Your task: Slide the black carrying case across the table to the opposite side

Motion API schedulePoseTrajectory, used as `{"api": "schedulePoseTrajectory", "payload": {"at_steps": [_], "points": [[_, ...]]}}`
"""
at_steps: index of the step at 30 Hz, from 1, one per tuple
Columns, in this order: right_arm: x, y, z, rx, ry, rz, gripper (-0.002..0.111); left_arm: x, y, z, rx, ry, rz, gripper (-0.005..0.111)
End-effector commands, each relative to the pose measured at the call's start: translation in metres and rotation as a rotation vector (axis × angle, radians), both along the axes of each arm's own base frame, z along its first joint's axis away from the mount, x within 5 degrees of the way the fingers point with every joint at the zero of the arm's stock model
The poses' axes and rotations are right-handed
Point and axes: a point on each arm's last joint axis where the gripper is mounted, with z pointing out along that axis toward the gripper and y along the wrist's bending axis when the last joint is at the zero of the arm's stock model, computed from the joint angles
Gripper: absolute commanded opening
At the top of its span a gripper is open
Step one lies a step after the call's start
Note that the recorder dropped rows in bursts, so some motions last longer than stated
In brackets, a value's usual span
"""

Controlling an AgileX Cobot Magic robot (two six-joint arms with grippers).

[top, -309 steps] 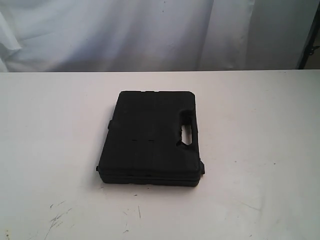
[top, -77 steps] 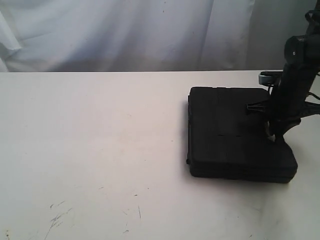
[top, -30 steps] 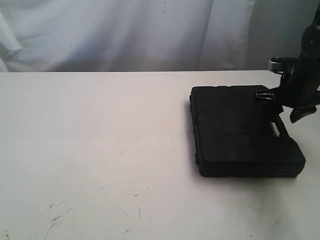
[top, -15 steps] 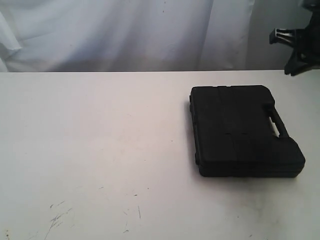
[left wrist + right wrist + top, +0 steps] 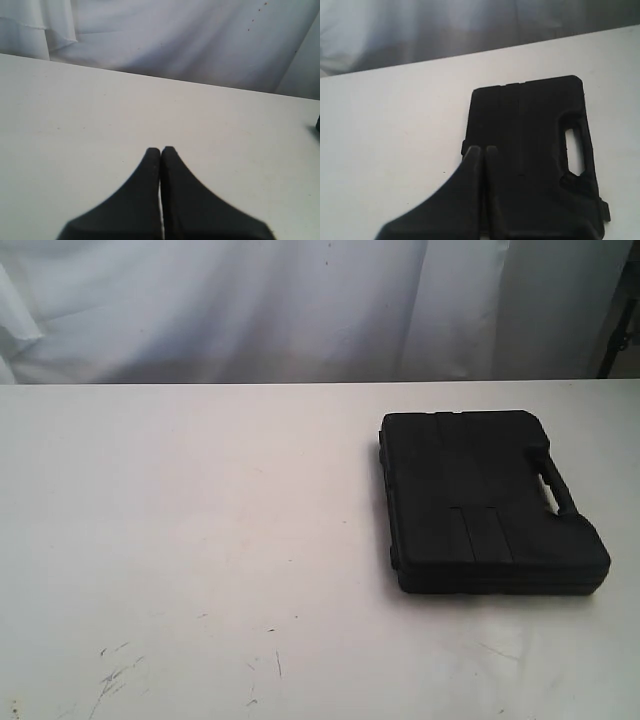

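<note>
The black carrying case (image 5: 490, 502) lies flat on the right part of the white table (image 5: 200, 530), its handle cutout (image 5: 553, 490) toward the right edge. Neither arm shows in the exterior view. In the right wrist view my right gripper (image 5: 483, 148) is shut with nothing in it and hangs above the case (image 5: 530, 145), well clear of its lid. My left gripper (image 5: 160, 149) is shut and empty over bare tabletop (image 5: 75, 115); only a sliver of the case (image 5: 318, 123) shows at that view's edge.
A white curtain (image 5: 260, 305) hangs behind the table's far edge. Faint dark scratch marks (image 5: 115, 675) sit near the front left of the tabletop. A dark upright post (image 5: 615, 320) stands at the far right behind the table.
The right arm, which stood at the case's handle earlier, lifted up and away to the upper right and left the exterior view. The case stays where it was left, on the right.
</note>
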Motion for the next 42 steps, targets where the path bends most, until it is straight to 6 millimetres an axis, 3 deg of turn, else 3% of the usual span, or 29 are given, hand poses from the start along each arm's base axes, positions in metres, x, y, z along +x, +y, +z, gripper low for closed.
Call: {"api": "schedulePoseTrajectory", "payload": {"at_steps": [1,10,17,28,42], "points": [[-0.043,-0.010,0.018,0.030,-0.146,0.004,0.000,0.000,0.000,0.000,0.005,-0.010,0.001,0.000],[-0.108,-0.025,0.048,0.082,-0.384,0.002,0.000,0.000,0.000,0.000,0.005,-0.010,0.001,0.000],[-0.128,-0.039,0.038,-0.011,-0.433,-0.086,0.000,0.000,0.000,0.000,0.005,-0.010,0.001,0.000],[-0.138,-0.053,-0.062,-0.022,-0.539,-0.272,0.000,0.000,0.000,0.000,0.002,-0.010,0.002,0.000],[-0.142,-0.054,-0.154,-0.096,-0.526,-0.263,0.000,0.000,0.000,0.000,0.005,-0.010,0.001,0.000]]}}
